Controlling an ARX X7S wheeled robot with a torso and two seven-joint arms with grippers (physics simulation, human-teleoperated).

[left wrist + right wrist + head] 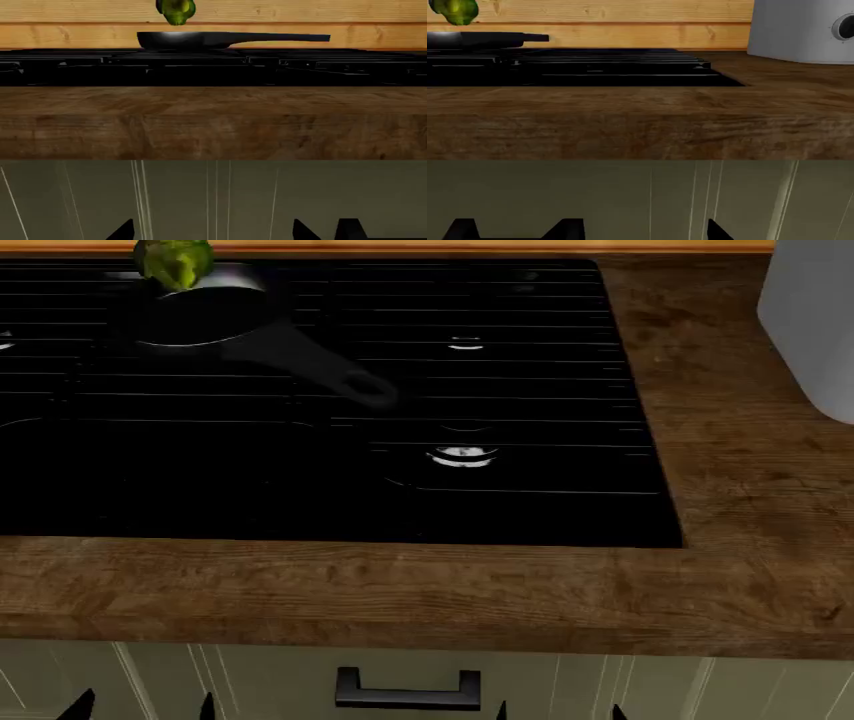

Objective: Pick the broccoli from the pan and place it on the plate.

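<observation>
Head view: the broccoli (174,262) is in the air just above the pan (200,315) at upper left, nearer my left hand (144,706), both hands' fingertips spread and empty at the frame's bottom edge, below the counter (400,590).

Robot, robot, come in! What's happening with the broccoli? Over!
Both claws low by the cabinet front, empty, spread apart. Broccoli over the pan, far back on stove. Plate not in view. Nothing blocking.

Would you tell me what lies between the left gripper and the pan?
In the left wrist view, the wooden counter edge and black stove grates separate the left gripper from the pan.
</observation>
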